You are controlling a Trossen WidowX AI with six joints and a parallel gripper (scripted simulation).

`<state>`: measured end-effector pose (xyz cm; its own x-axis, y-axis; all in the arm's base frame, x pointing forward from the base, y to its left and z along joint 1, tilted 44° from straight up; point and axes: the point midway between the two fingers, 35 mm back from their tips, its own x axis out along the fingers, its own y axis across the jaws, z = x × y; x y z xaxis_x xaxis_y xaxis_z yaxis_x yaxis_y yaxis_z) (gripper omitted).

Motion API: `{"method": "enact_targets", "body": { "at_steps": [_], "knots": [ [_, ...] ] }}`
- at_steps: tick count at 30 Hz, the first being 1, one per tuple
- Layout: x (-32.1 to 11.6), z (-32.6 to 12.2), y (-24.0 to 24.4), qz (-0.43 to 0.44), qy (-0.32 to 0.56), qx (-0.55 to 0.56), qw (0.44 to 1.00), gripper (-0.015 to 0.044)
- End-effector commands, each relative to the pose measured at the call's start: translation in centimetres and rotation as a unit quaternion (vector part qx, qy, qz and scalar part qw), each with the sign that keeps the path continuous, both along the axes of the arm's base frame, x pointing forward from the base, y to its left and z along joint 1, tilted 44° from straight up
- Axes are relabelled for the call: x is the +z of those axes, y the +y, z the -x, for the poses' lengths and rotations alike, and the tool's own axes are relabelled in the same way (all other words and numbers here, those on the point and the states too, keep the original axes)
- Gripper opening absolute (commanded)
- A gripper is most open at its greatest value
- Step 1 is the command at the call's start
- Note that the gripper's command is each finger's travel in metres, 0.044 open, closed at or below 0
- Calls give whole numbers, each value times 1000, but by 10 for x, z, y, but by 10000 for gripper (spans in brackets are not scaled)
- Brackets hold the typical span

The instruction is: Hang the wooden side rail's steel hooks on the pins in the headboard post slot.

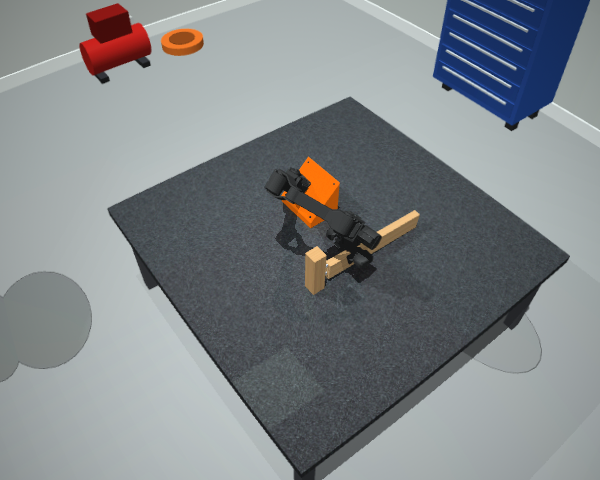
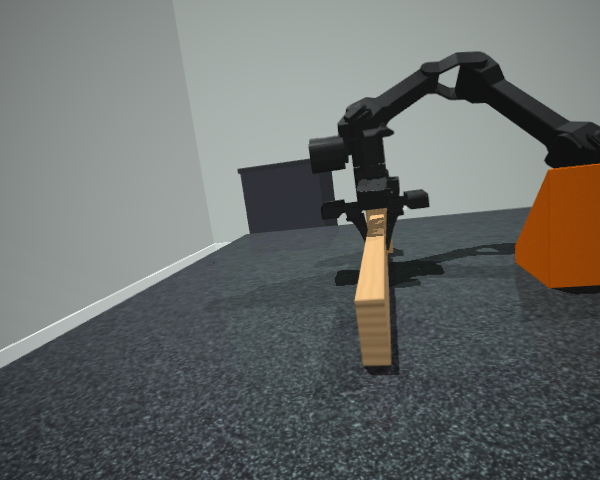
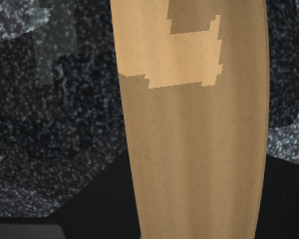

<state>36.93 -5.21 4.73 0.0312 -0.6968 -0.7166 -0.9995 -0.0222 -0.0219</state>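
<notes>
Within the claw (image 1: pixel 351 254) (image 2: pixel 377 242) (image 3: pixel 172 154), firmly gripped from both sides: wooden side rail (image 1: pixel 399 228) (image 2: pixel 373 268) (image 3: pixel 194 124), on edge, with the hooked end toward the headboard post (image 1: pixel 314 271) (image 2: pixel 390 246) and the far end low at the tabletop (image 1: pixel 212 248) (image 2: pixel 186 387) (image 3: pixel 20 189). Long axis directed lengthwise from post to far end, passing between the fingers; claw nearer the post. Between rail end and post, glints of the steel hooks (image 1: pixel 326 268), just beside the post face; seating on the pins impossible to tell. Probable step: alignment and seating of the hooks along this axis, before release. Chief risk: sideways yaw, with one hook missing the slot.
</notes>
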Motion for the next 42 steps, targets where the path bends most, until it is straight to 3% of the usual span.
{"method": "enact_targets", "body": {
  "at_steps": [1, 42],
  "knots": [
    [5, -2, 1, -1, -7, 4, 1000, 0],
    [9, -3, -1, -1, -7, 4, 1000, 0]
  ]
}}
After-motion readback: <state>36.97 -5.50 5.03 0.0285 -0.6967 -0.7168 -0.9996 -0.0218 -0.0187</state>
